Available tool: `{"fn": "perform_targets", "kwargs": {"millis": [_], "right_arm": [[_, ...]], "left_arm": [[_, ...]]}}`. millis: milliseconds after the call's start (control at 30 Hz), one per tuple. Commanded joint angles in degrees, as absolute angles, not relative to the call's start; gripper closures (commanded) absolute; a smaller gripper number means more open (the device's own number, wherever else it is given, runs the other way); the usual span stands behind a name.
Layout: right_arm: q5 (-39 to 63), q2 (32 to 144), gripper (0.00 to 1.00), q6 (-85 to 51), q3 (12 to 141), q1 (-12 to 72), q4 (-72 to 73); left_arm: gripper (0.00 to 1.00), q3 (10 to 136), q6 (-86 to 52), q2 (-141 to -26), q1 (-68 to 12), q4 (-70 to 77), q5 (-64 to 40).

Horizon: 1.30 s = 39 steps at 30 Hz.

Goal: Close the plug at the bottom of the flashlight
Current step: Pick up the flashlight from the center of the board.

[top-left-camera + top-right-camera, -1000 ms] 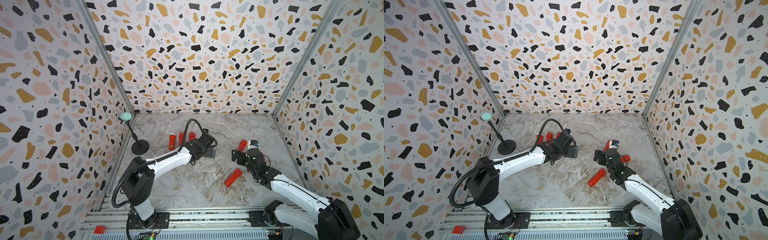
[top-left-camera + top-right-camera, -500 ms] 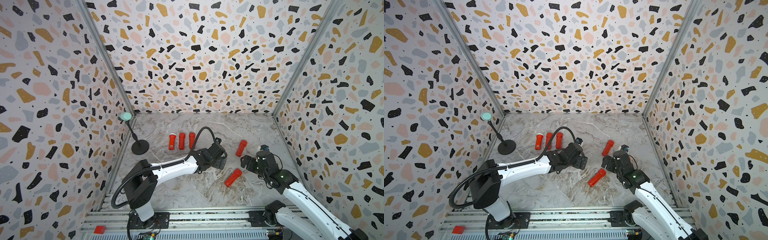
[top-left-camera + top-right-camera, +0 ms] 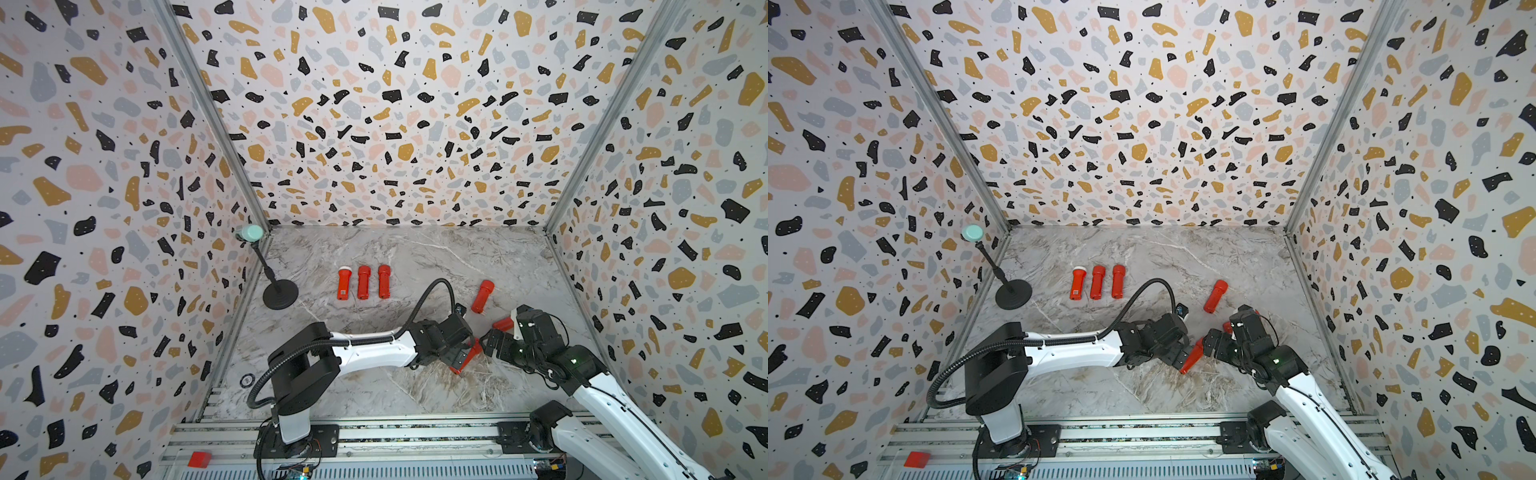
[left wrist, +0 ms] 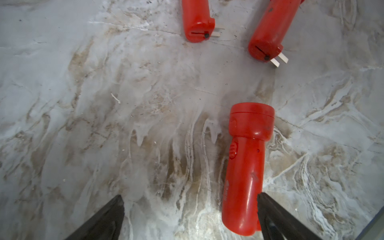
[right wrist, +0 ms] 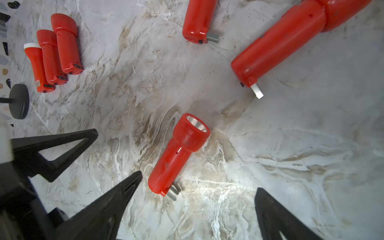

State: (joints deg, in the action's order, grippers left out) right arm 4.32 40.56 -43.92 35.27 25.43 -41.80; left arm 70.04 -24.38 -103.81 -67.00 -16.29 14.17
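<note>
Flashlight plug prongs show in both wrist views; both jaws spread wide

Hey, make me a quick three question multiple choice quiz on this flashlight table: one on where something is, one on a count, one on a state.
1. Where does the row of three flashlights lie?
A. Beside the black stand
B. Between the grippers
C. On the front rail

2. How many red flashlights are on the table in all?
A. Four
B. Six
C. Eight

3. How is the plug of the flashlight lying by the left gripper and right gripper?
A. Folded shut
B. Sticking out
C. Missing

1 A: in both top views the row sits next to the stand's round base.
2 B: the row's three, the one by the grippers, and two more flashlights.
3 B: metal prongs stick out of its bottom end.
</note>
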Motion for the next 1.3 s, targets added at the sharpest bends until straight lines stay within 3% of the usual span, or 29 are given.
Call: {"fn": "perform_targets", "kwargs": {"millis": [0, 1267], "right_arm": [[5.7, 38.6, 0.01, -44.3, 35.8, 25.2, -44.8], [7.1, 34.0, 0.01, -41.1, 39.9, 25.2, -50.9]], "left_arm": [[0.00, 72.4, -22.8, -104.8, -68.6, -16.1, 14.1], [0.27, 83.1, -20.0, -117.8, -70.0, -22.7, 10.5]]}}
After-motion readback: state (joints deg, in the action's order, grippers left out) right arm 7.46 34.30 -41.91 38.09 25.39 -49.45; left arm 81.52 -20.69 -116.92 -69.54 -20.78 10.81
